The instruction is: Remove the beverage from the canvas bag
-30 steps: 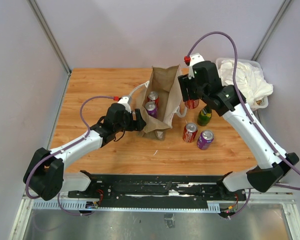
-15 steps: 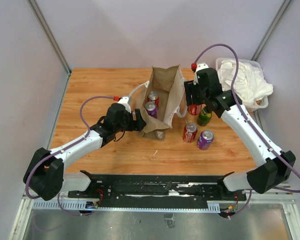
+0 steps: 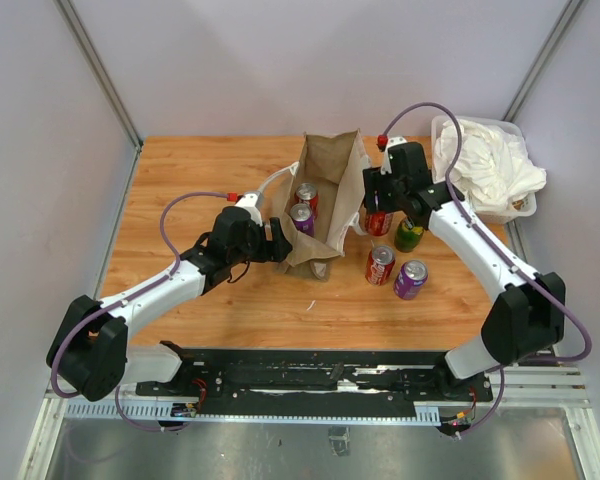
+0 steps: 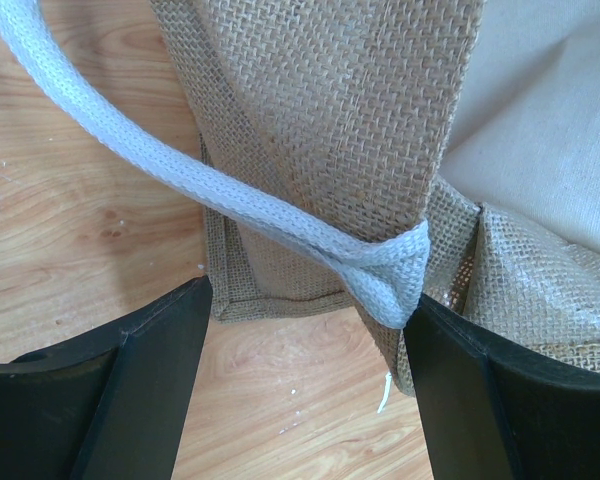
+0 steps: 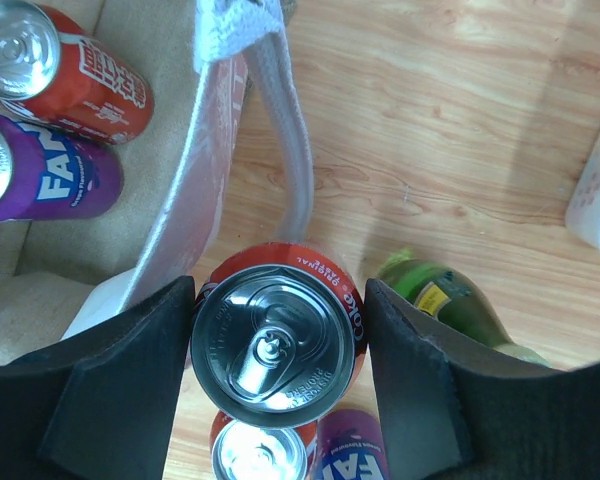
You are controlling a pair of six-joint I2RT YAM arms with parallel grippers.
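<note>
While L jaws pinch canvas bag, R arm arched, R jaws clasping red can

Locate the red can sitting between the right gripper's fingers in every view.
Top external: the red can is just right of the canvas bag, near the picture's centre.
Left wrist: not in it; only bag fabric and a white strap show.
Right wrist: bottom centre, seen from above, between the fingers of the right gripper.
Shared landmark: the canvas bag, in all three views.
</note>
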